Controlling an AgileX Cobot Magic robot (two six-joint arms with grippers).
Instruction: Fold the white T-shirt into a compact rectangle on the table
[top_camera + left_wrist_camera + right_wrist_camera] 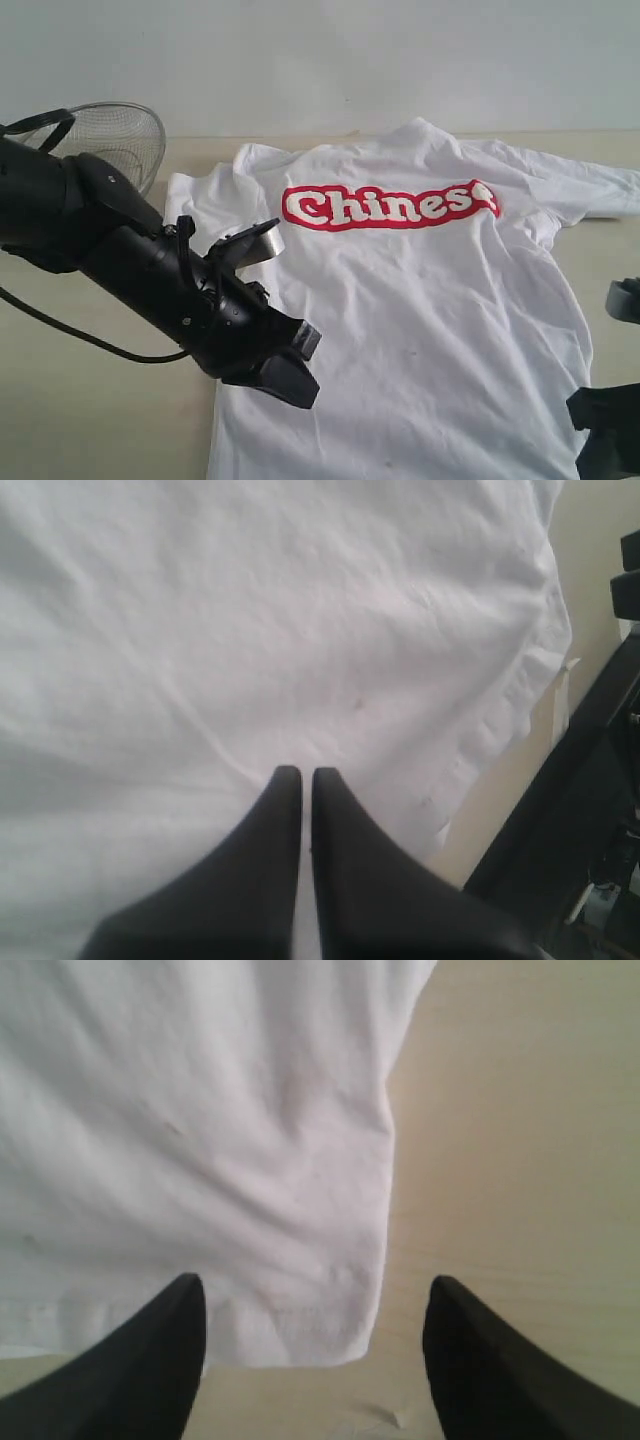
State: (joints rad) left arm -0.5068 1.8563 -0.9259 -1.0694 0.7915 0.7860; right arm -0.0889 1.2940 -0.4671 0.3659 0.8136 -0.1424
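Observation:
The white T-shirt (420, 320) lies spread out on the table (80, 420), its red band lettered "Chinese" (390, 206) facing up. My left gripper (295, 380) hangs over the shirt's left side. In the left wrist view this gripper (305, 776) is shut, with wrinkled white cloth (300, 630) below it and nothing seen between the tips. My right gripper (315, 1285) is open over the shirt's hem corner (350, 1340), which lies flat on the table between the two fingers. In the exterior view only black parts of the right arm (605, 425) show, at the lower right edge.
A wire-mesh metal bowl (120, 135) stands at the back left, behind the left arm (90, 230). A black cable (80, 335) trails over the table under that arm. Bare tabletop (520, 1160) lies beside the shirt's right edge.

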